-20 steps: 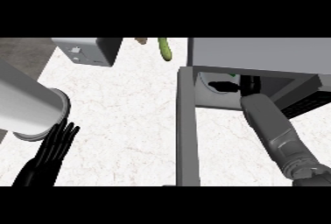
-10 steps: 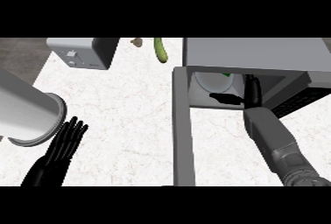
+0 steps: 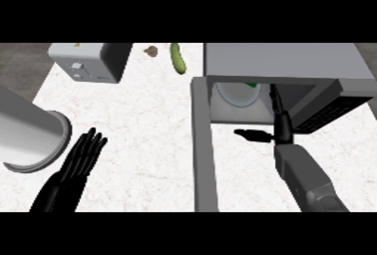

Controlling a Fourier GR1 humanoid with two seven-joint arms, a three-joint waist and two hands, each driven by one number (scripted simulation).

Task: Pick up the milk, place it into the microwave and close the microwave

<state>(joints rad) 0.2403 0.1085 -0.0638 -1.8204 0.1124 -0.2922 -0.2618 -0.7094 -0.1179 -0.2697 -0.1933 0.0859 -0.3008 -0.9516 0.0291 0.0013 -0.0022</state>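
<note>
White carton of milk (image 3: 237, 93) inside open microwave (image 3: 283, 62); right robot hand (image 3: 278, 119) fingers straight beside it; left robot hand (image 3: 83, 157) resting flat, fingers apart, on counter (image 3: 140, 129).

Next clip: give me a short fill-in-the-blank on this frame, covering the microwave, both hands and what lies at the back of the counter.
1. The microwave door stands ____.
2. The right hand reaches ____ the microwave.
3. The left hand, fingers straight, shows at the view's lower ____.
4. The long green cucumber lies between the microwave and the ____.

Missing words: open; into; left; toaster
</note>
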